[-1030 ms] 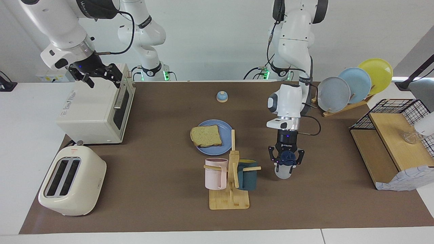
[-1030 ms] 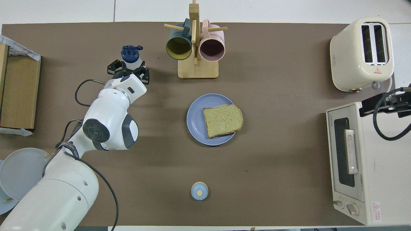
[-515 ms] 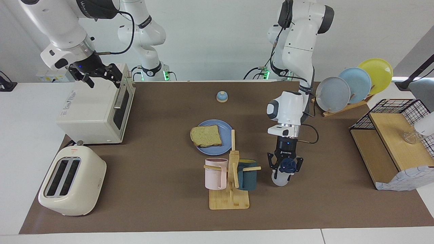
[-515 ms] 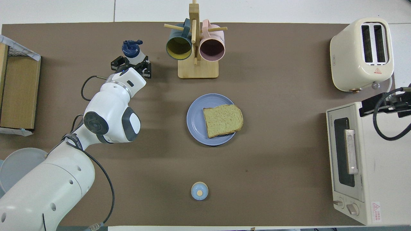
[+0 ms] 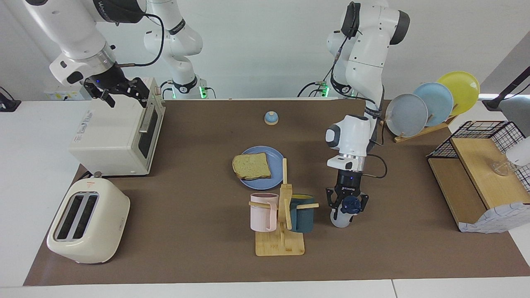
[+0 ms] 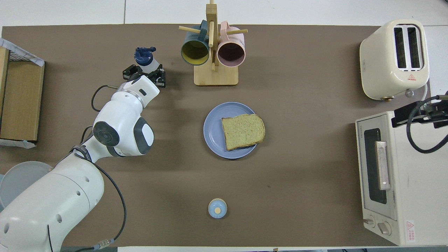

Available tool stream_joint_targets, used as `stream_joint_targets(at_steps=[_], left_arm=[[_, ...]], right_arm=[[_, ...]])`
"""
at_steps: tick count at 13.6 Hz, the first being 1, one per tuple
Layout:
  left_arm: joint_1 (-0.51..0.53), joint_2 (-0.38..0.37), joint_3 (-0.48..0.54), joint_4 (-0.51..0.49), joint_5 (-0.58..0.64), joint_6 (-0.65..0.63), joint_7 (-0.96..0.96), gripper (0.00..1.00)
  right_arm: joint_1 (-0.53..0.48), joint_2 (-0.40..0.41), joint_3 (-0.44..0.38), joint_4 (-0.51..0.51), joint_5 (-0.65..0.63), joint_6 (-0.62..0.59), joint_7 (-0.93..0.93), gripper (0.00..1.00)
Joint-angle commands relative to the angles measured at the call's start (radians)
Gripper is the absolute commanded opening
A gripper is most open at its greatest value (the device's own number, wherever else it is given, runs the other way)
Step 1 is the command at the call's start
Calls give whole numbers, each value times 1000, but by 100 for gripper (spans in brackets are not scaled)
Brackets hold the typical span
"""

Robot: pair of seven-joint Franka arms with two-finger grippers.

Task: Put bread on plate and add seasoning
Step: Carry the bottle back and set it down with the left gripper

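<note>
The bread (image 5: 251,165) (image 6: 243,131) lies on the periwinkle plate (image 5: 274,155) (image 6: 211,130) at mid-table, overhanging its rim toward the right arm's end. My left gripper (image 5: 347,205) (image 6: 144,71) points aslant and is shut on the seasoning bottle (image 5: 340,219) (image 6: 143,56), gripping it just under the navy cap. The bottle hangs upright, low at the table, beside the mug rack (image 5: 281,223) (image 6: 213,52) toward the left arm's end. My right gripper (image 5: 118,92) (image 6: 420,113) waits open and empty above the toaster oven (image 5: 116,132).
The rack holds a pink mug (image 5: 263,212) and a teal mug (image 5: 302,213). A blue-domed bell (image 5: 271,118) stands near the robots. A toaster (image 5: 87,221) sits by the oven. A plate rack (image 5: 430,103) and a wire-and-wood shelf (image 5: 476,174) stand at the left arm's end.
My left gripper has come down with the bottle and shifted slightly toward the mug rack; the bottle's base is now lower, at the table. The right arm has not moved.
</note>
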Motion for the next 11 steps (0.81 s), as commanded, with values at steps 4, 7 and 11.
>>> stream_joint_targets(at_steps=[4,7,11], left_arm=[[40,18,-30,8,11,13,-3,83],[37,17,-30,4,5,14,-3,100],[39,-3,-31,-29,0,17,-5,100]], right_arm=[[-15,2,10,8,-1,-1,-18,100],[-15,2,10,8,-1,-1,-18,100],[-15,2,10,8,-1,-1,-15,100]])
